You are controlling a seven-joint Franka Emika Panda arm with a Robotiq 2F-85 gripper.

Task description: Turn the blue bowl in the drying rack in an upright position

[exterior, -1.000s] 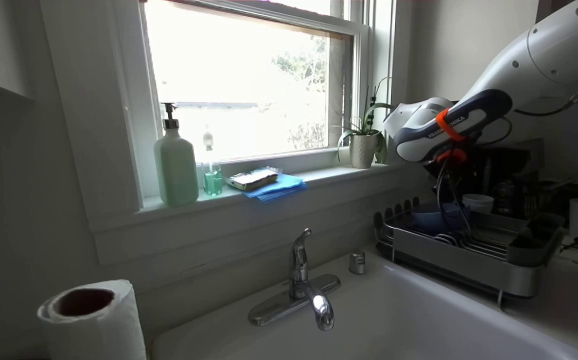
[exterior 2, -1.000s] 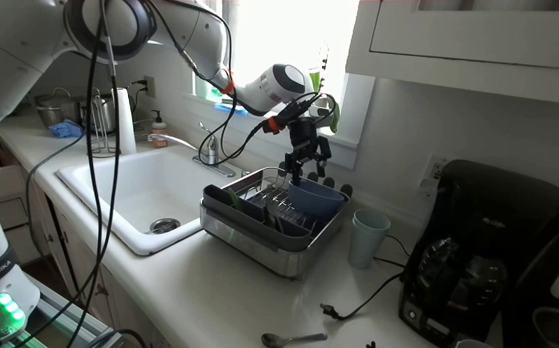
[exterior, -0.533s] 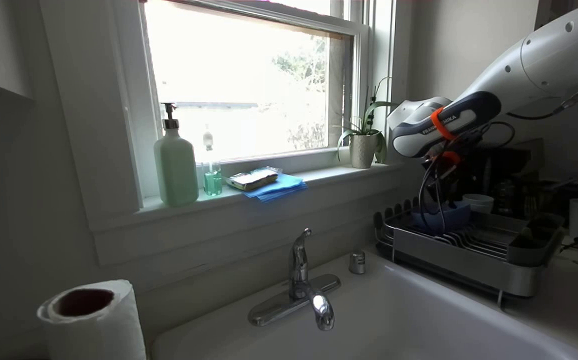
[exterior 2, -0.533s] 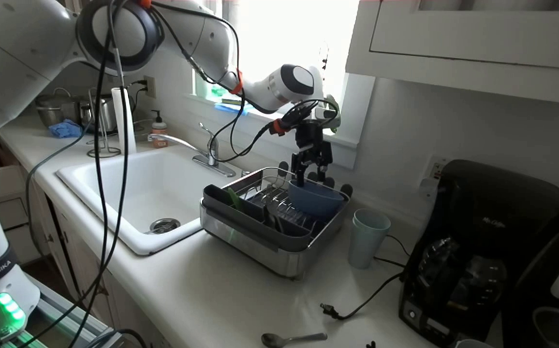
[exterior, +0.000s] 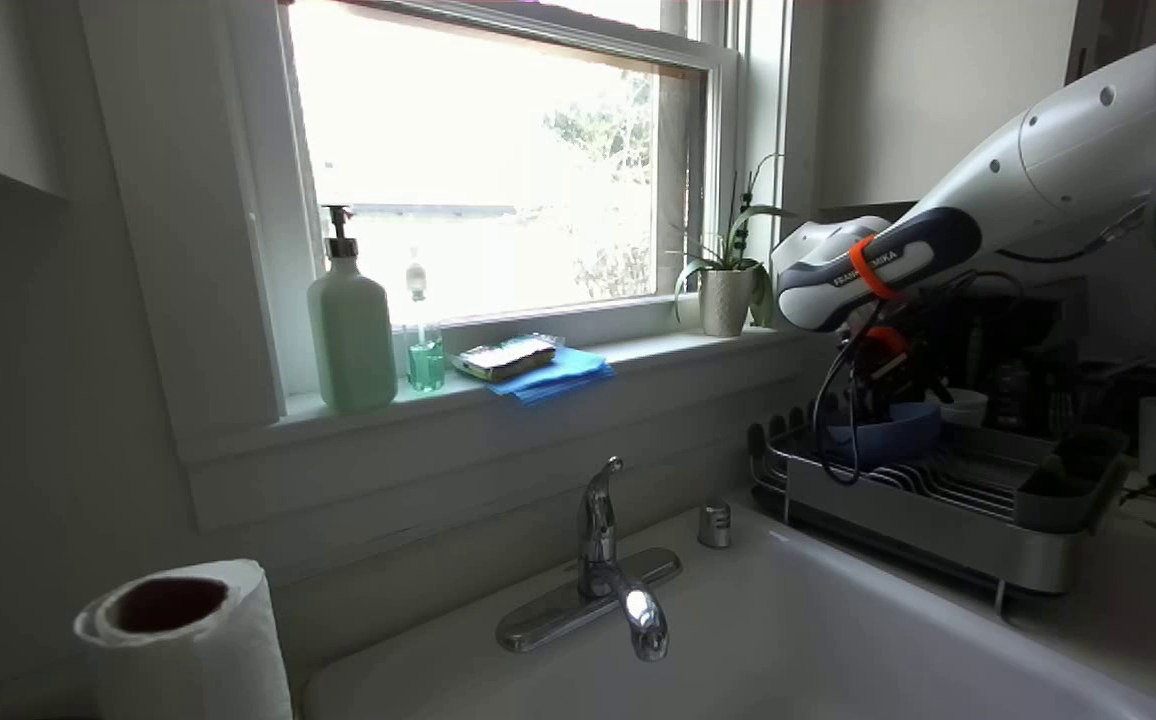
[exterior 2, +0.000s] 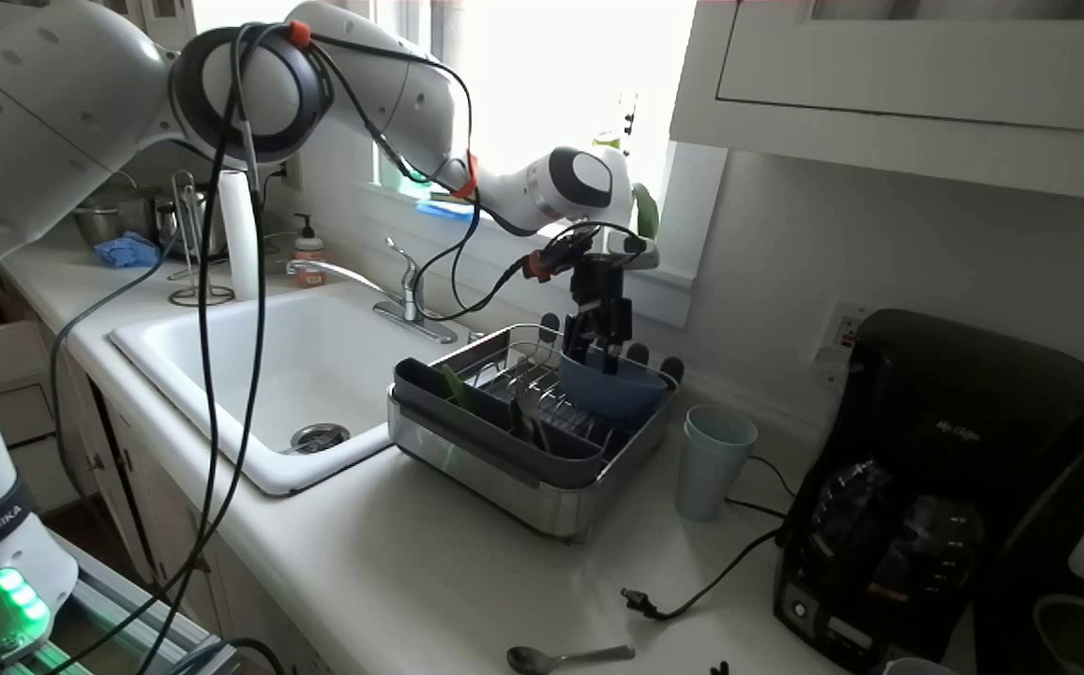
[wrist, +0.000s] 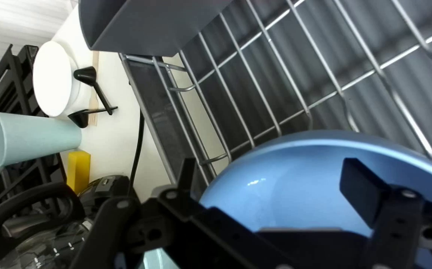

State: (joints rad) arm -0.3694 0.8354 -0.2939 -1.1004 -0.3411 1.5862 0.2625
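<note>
Sitting in the drying rack (exterior 2: 495, 480), the blue bowl (exterior 2: 612, 394) has the tool (wrist: 270, 168) at its opening, fingers (wrist: 363, 188) spread wide and gripping nothing. A pale cup (exterior 2: 715, 473) stands on the bench (exterior 2: 439, 562) just beside the rack, a coffee maker (exterior 2: 964, 412) farther along; the sink (exterior 2: 317, 366) is on the rack's opposite side.

Behind the blocky black fingers (wrist: 363, 190) sit linkages (wrist: 393, 228) dotted with silver screws (wrist: 409, 194). Higher above them, the glossy white arm (exterior: 1068, 160) wears dark bands (exterior 2: 314, 98), an orange strap (exterior: 869, 268) across its lettering (exterior: 885, 256), and looping black cables (exterior 2: 261, 272).
</note>
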